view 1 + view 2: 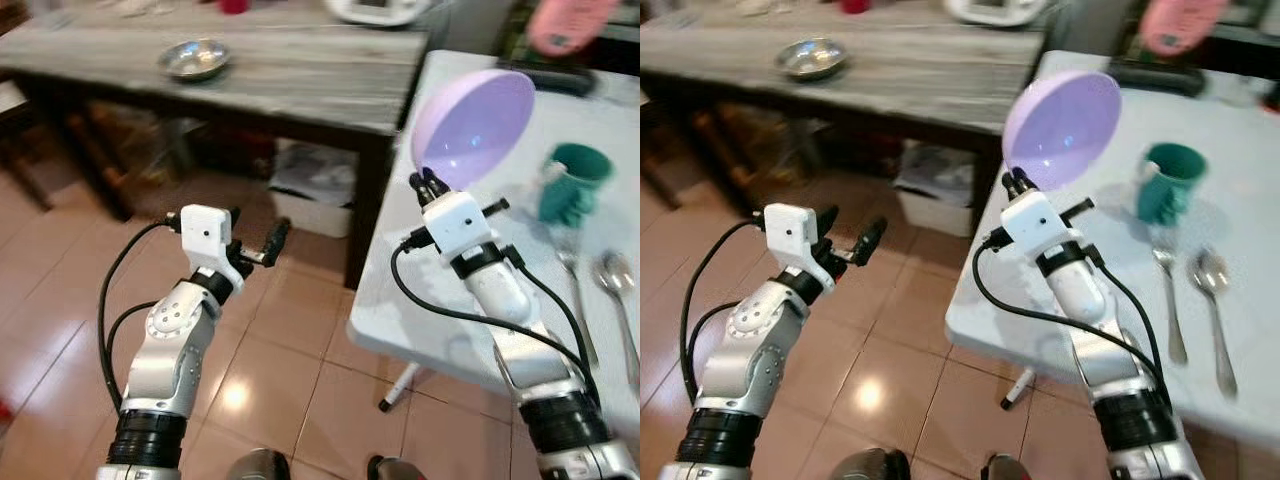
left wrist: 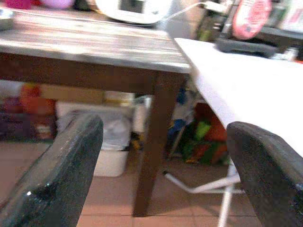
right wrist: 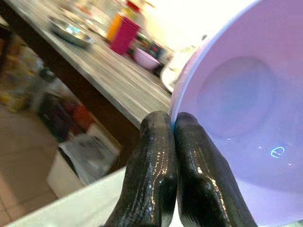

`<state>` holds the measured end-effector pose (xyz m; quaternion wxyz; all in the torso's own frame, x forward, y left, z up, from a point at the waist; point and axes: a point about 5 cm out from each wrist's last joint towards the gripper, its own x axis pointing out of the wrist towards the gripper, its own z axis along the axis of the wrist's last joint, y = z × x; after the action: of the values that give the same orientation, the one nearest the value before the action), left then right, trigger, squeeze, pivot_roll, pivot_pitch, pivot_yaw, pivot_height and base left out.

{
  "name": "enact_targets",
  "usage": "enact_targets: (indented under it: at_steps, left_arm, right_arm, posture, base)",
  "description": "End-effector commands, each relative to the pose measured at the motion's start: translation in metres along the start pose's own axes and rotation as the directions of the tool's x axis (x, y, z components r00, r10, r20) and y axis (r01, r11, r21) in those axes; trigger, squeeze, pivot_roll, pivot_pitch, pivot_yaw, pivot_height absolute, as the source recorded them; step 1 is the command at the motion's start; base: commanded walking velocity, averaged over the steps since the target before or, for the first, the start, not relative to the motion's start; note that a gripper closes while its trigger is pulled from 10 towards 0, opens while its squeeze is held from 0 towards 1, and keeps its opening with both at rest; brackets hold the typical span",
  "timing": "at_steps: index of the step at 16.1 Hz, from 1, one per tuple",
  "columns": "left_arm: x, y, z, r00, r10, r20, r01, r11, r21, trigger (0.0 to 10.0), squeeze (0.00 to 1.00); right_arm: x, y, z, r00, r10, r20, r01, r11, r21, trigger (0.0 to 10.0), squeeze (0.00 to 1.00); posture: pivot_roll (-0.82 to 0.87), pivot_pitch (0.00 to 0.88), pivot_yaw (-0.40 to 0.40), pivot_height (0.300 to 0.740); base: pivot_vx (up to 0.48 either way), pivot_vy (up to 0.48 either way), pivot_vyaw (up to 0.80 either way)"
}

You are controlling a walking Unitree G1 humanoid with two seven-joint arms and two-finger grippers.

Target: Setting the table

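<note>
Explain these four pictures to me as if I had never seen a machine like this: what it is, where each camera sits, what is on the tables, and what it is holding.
This is a humanoid robot with two silver arms, each ending in two black fingers. The two wide pictures come from cameras in its head, looking down; the other two come from cameras on its wrists, looking along the fingers.

The right gripper is shut on the rim of a purple bowl, held tilted above the white table. On that table stand a green mug, a fork and a spoon. The left gripper is open, holding nothing, above the tiled floor. Behind it, a wooden table bears a metal bowl.
</note>
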<state>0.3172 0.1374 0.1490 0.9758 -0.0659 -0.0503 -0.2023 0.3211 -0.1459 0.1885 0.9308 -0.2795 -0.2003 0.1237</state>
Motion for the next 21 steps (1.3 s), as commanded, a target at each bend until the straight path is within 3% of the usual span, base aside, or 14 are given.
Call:
enact_targets:
  at_steps: [1,5,21]
  left_arm:
    - [-0.001,0.004,-0.002,1.0,0.013,-0.006,-0.013,1.0,0.009,10.0,0.0]
    - [-0.001,0.003,-0.003,1.0,0.014,-0.003,-0.014,1.0,0.01,10.0,0.0]
    - [0.006,-0.006,-0.008,0.999,0.023,0.022,-0.023,1.0,0.003,10.0,0.0]
  right_arm:
    - [0.0,0.002,0.008,1.0,-0.005,0.018,0.005,1.0,0.005,10.0,0.0]
    - [-0.003,0.007,0.008,1.0,-0.004,0.008,0.004,1.0,0.021,10.0,0.0]
    - [-0.003,0.003,0.009,0.999,-0.032,-0.013,0.032,0.999,0.023,10.0,0.0]
  posture:
    - [-0.19,0.134,0.076,0.74]
    - [-0.19,0.134,0.075,0.74]
    - [-0.2,0.116,0.068,0.74]
  base:
    - [0.0,0.416,-0.59]
    - [0.0,0.473,-0.22]
    - [0.0,0.48,0.0]
